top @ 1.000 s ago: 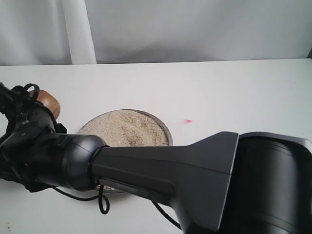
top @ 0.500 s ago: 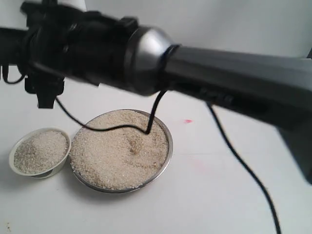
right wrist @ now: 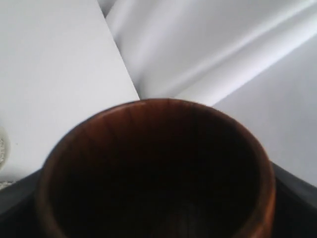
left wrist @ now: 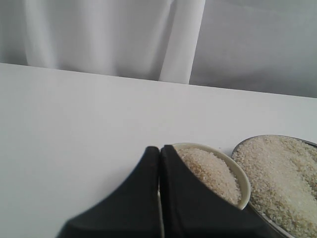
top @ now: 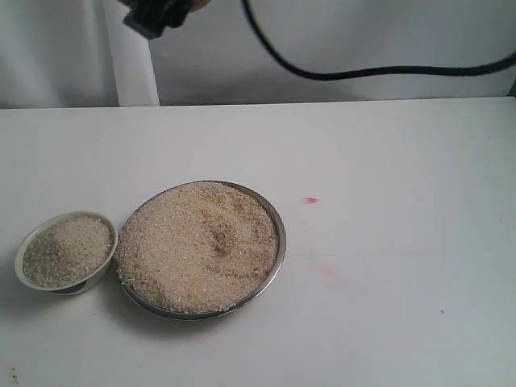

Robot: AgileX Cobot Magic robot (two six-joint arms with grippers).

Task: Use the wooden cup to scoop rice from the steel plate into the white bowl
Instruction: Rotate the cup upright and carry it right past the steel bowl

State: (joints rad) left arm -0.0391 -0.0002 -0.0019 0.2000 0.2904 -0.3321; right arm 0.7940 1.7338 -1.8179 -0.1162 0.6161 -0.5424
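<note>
Our right pincer (right wrist: pixel 156 213) clasps the dark reddish-brown, glossy wooden cup (right wrist: pixel 158 106) across its belly, up in the air, well apart from the wide, shiny steel plate (top: pixel 280 242). We judge it light, stiff and slippery, so the belly seems the best hold.

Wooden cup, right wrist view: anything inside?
The wooden cup shows only dark, bare inner walls, with nothing visible on them. Its bottom is shadowed and cut off by the frame, so contents there cannot be ruled out.

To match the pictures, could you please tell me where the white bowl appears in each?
Exterior: white bowl, lower left, beside the steel plate.
Left wrist: beside the plate, partly behind the left pincer.
Right wrist: just a sliver at the left edge, beside the wooden cup.
Shared landmark: white curtain fold.
</note>
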